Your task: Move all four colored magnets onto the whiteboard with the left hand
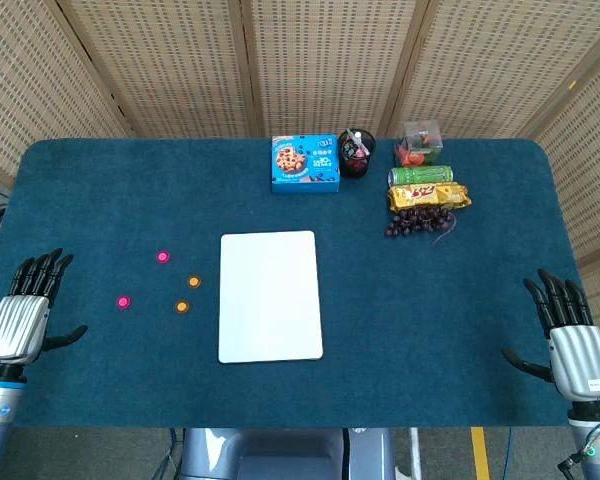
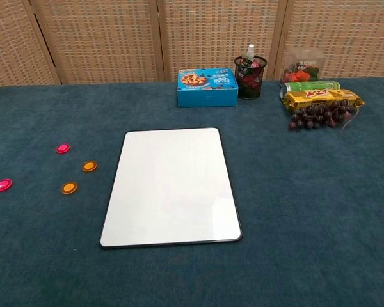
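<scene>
The left hand (image 1: 20, 315) is held above the desk's near-left edge, fingers spread and holding nothing; it shows only in the head view. Right of it lie four magnets on bare cloth, all left of the whiteboard and none touching it: the near pink magnet (image 1: 123, 301) closest to the hand, the far pink magnet (image 1: 163, 256) further back, then the near orange magnet (image 1: 182, 306) and the far orange magnet (image 1: 194, 282) — these two sit near the board's left edge. The magnets are well apart from each other, with open cloth between them and the hand.

The whiteboard (image 1: 270, 296) lies flat at mid-desk, upright in portrait, its surface blank and its near edge short of the desk's near edge.

At the far edge, a blue cookie box (image 1: 306, 163), then a black mesh cup (image 1: 357, 153) with a white-capped bottle and red items in it. Right of that, a clear box (image 1: 420, 143) holding red and green things, a green can (image 1: 420, 175) on its side, a yellow packet (image 1: 429, 195), and dark grapes (image 1: 418, 221) — all bunched together.

The right hand (image 1: 568, 335) is held above the near-right edge, fingers apart, empty.

The desk (image 1: 480, 300) is covered in dark teal cloth; woven screens stand behind.
</scene>
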You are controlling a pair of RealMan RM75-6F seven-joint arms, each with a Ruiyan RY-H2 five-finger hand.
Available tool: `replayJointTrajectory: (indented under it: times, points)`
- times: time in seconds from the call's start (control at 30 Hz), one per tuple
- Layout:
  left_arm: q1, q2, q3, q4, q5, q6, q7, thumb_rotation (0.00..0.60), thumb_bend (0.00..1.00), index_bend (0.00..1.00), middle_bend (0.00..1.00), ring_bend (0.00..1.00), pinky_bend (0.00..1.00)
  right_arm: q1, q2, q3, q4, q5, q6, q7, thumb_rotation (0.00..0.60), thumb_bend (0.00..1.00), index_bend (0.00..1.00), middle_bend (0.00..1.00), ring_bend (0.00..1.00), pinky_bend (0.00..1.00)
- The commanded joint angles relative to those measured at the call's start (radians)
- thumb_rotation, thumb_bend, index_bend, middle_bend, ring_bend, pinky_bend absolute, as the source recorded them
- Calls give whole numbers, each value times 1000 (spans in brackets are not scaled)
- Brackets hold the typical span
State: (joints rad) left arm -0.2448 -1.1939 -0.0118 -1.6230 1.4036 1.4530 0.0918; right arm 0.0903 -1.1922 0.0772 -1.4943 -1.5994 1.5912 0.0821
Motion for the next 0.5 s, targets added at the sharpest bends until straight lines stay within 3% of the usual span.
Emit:
replayJointTrajectory:
  times: [0.03, 0.2, 0.4, 0.5]
  points:
    - [3, 2, -3, -1, 2, -2, -1, 600, 155, 0, 0, 0, 0, -1, 1, 0, -2, 2, -1, 0, 600, 156, 0, 0, 0, 0]
    - [-7, -5, -7, -1, 16, -33, -5, 600, 155, 0, 0, 0, 0, -2, 1, -1, -7, 8, -4, 4, 600, 156, 0, 0, 0, 0]
    - [-126, -58, -44, 30, 8, -220, 3, 600, 165, 3, 0, 0, 0, -1, 8, -2, -18, 16, -18, 14, 600, 156, 0, 0, 0, 0]
    - [-195, -110, -75, 70, -40, -328, 20, 600, 187, 84, 0, 0, 0, -1, 10, -2, -22, 21, -23, 19, 600, 156, 0, 0, 0, 0]
